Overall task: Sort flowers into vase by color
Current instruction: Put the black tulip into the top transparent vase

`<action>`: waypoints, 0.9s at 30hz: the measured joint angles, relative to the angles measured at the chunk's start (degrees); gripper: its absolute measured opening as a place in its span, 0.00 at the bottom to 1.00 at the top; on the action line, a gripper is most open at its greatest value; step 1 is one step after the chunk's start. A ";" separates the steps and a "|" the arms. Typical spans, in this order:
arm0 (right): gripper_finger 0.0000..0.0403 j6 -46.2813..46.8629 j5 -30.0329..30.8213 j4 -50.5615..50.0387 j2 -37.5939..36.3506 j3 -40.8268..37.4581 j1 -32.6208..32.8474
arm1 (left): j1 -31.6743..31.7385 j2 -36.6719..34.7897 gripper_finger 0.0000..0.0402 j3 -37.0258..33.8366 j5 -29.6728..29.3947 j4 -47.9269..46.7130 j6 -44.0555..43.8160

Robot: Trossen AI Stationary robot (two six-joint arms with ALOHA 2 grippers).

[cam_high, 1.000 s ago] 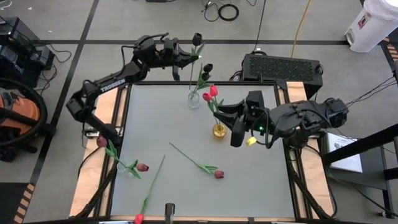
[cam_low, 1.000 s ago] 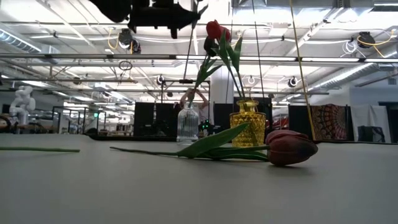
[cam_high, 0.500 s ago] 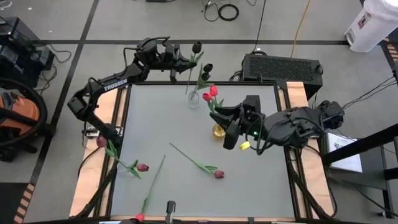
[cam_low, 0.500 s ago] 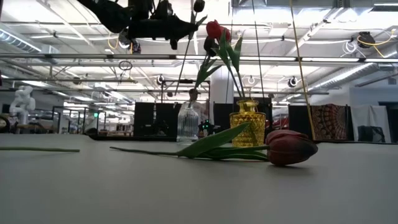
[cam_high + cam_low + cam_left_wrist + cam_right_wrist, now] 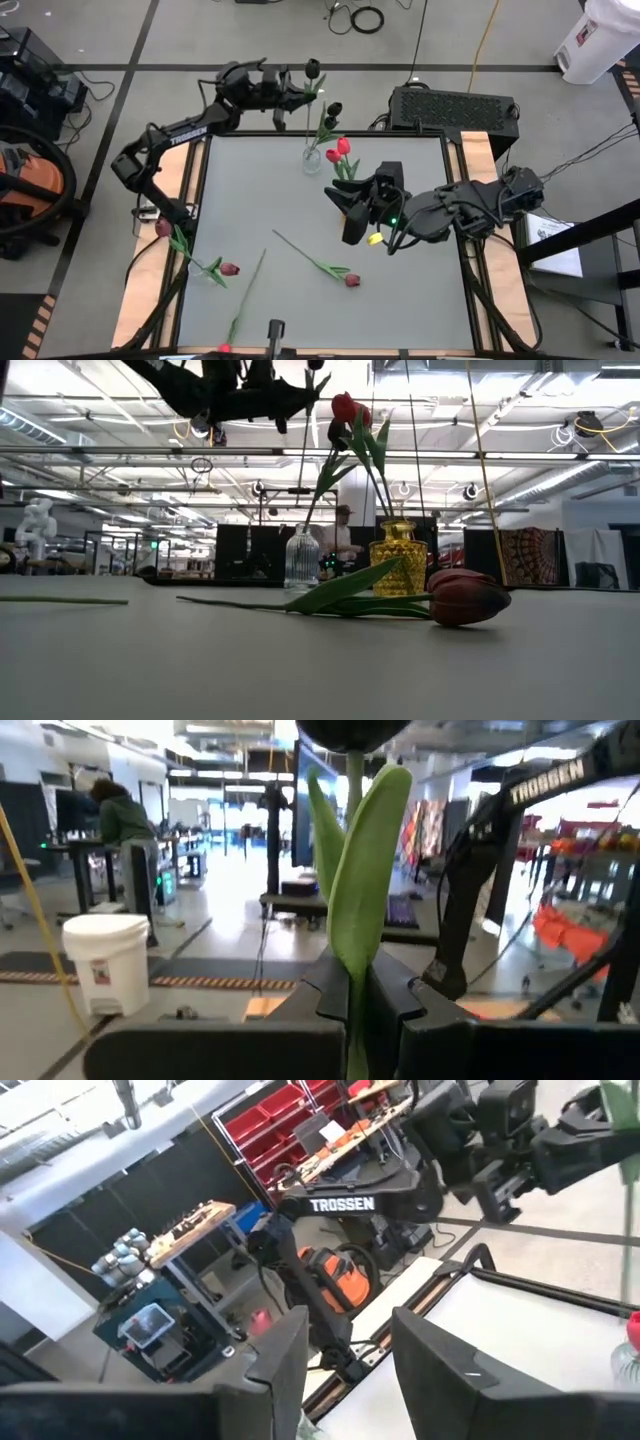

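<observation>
My left gripper [image 5: 297, 97] is high over the table's far edge, shut on a black-headed flower [image 5: 313, 68]. Below it stands a clear vase [image 5: 312, 158] holding a dark flower [image 5: 333, 108]. A yellow vase [image 5: 398, 560] holds red flowers [image 5: 340, 150]; in the high view my right gripper [image 5: 341, 214] covers that vase. The right gripper is open, with nothing between its fingers. Loose flowers lie flat on the table: one [image 5: 318, 266] in the middle and one [image 5: 245, 295] near the front edge; a few [image 5: 195, 258] at the left edge stand in another clear vase. My left gripper pinches the black flower's green stem together with a leaf [image 5: 352, 982] between its two fingers, below the head. The fingers come in about level from the table's left side and lie across the stem. The flower stands nearly upright, lifted clear of the table, and its stem [image 5: 304, 460] hangs toward the clear vase.
A black box [image 5: 455, 105] sits beyond the table's far right corner. A person [image 5: 343, 532] shows in the room behind the vases. The table's near right part [image 5: 420, 300] is bare.
My right gripper has travelled toward the table's left edge and now covers the yellow vase in the high view; it has also rolled a little. My left gripper has sunk slightly with the black flower, which stays upright over the clear vase.
</observation>
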 joint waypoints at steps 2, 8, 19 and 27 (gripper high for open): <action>0.34 0.02 0.16 0.43 0.00 0.00 0.10 | 0.03 1.53 0.02 -0.01 -0.05 4.10 -2.69; 0.34 0.02 0.30 1.53 0.00 0.00 0.10 | 0.33 3.69 0.02 -0.04 -0.05 10.33 -7.76; 0.34 -0.52 0.30 1.43 -0.02 0.00 0.08 | 0.33 3.67 0.02 -0.04 0.38 5.06 -4.77; 0.34 -1.17 0.30 1.33 -0.02 0.00 0.01 | 0.33 3.67 0.02 -0.04 0.30 1.29 -0.18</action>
